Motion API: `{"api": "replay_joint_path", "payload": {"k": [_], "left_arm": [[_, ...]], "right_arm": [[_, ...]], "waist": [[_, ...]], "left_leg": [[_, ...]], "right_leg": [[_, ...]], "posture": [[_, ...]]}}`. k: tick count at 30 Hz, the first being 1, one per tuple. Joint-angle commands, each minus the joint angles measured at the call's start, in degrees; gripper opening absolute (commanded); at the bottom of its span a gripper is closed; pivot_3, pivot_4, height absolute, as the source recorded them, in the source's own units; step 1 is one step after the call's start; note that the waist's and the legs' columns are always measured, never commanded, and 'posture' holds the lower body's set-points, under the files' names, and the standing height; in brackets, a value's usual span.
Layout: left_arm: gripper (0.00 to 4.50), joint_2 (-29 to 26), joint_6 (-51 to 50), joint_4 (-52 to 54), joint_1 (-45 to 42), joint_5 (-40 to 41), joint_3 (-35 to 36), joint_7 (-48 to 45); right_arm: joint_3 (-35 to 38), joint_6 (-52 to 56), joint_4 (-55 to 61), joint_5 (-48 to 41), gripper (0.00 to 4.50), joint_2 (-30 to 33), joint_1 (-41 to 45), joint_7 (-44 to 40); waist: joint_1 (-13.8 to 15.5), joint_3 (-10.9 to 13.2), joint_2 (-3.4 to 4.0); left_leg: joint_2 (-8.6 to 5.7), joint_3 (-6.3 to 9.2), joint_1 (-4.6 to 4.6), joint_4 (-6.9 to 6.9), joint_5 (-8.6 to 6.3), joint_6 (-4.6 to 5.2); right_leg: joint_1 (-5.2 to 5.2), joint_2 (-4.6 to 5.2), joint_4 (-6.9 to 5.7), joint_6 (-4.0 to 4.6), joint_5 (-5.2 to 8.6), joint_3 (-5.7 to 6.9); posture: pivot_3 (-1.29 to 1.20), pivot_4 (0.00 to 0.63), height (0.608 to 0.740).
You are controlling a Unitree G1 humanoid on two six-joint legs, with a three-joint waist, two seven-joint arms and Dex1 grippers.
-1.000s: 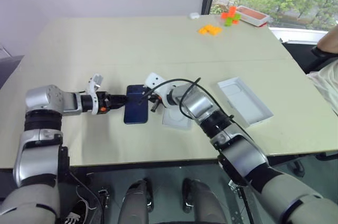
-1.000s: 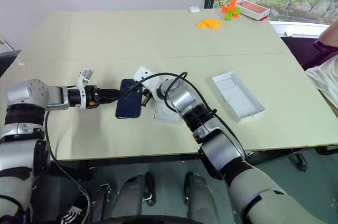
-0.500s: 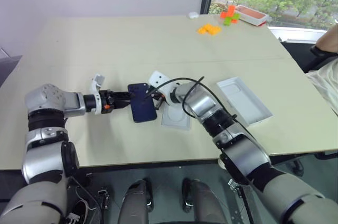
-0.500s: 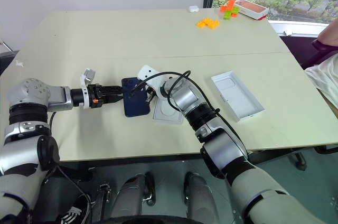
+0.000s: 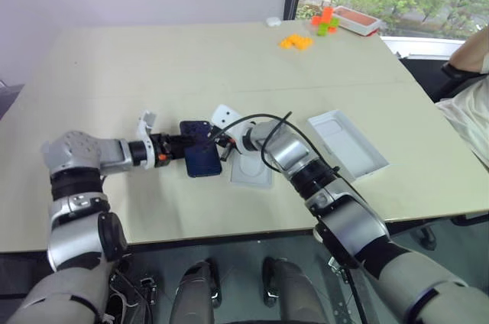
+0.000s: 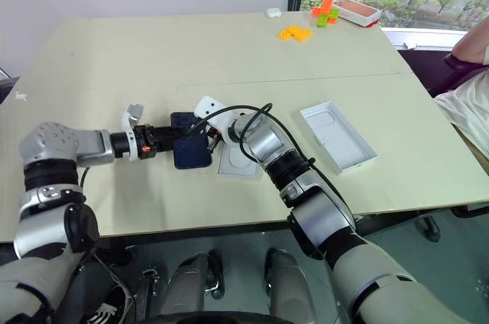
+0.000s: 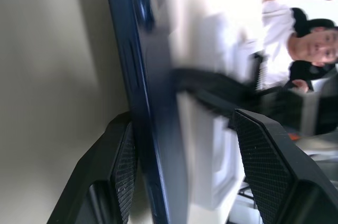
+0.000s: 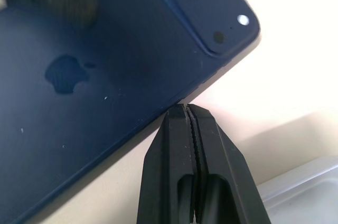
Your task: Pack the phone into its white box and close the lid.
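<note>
Phone (image 5: 201,151) lying back-up on table (image 5: 114,72), edge between part-open fingers of left gripper (image 5: 182,146) on outstretched left arm; right gripper (image 8: 189,112), fingers pressed together, set against opposite edge; white box (image 5: 348,145) well apart

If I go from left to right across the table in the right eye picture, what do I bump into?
Left gripper → phone → flat white tray → open white box.
</note>
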State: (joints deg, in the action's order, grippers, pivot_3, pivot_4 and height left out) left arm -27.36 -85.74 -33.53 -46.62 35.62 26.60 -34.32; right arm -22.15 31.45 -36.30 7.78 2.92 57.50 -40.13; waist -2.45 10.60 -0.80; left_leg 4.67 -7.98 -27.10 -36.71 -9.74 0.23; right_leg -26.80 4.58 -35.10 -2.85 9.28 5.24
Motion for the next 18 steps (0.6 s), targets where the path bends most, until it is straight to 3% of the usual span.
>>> {"api": "replay_joint_path", "payload": {"k": [1, 11, 14, 18], "left_arm": [[2.89, 0.7, 0.4, 2.3, -0.4, 1.7, 1.8, 0.9], [2.89, 1.8, 0.8, 3.4, 0.5, 1.7, 2.4, 2.1], [2.02, 1.7, 0.6, 4.2, 1.2, 1.9, 2.3, 2.1], [0.07, 1.9, 0.8, 3.7, 1.4, 2.2, 3.2, 2.4]], "right_arm": [[0.1, -0.3, 0.5, 0.2, 0.06, 0.0, 0.0, -0.3], [-0.3, -0.2, 1.3, 0.3, 0.06, 0.2, -0.5, -0.4], [-0.4, -0.4, 1.3, 0.5, 0.0, 0.2, -0.5, -0.4], [-0.4, -0.6, 1.4, 0.7, 0.0, 0.3, -0.4, -0.5]], "waist": [[0.0, 0.0, 0.0], [-0.1, 0.0, 0.0], [-0.1, 0.0, 0.0], [0.0, 0.0, -0.04]], "left_leg": [[0.0, 0.0, 0.0, -0.01, 0.0, 0.0], [0.05, 0.17, -0.01, -0.14, -0.01, -0.01], [0.06, 0.17, -0.03, -0.13, -0.01, -0.01], [0.06, 0.17, -0.07, -0.12, -0.01, -0.01]], "right_leg": [[0.0, 0.01, 0.0, 0.02, 0.01, 0.0], [0.0, 0.07, 0.01, 0.2, -0.07, 0.0], [-0.04, 0.07, 0.01, 0.2, -0.07, 0.0], [-0.08, 0.06, 0.01, 0.21, -0.07, 0.0]], "posture": [[0.0, 0.15, 0.74], [0.0, 0.15, 0.74], [0.0, 0.15, 0.74], [0.0, 0.15, 0.74]]}}
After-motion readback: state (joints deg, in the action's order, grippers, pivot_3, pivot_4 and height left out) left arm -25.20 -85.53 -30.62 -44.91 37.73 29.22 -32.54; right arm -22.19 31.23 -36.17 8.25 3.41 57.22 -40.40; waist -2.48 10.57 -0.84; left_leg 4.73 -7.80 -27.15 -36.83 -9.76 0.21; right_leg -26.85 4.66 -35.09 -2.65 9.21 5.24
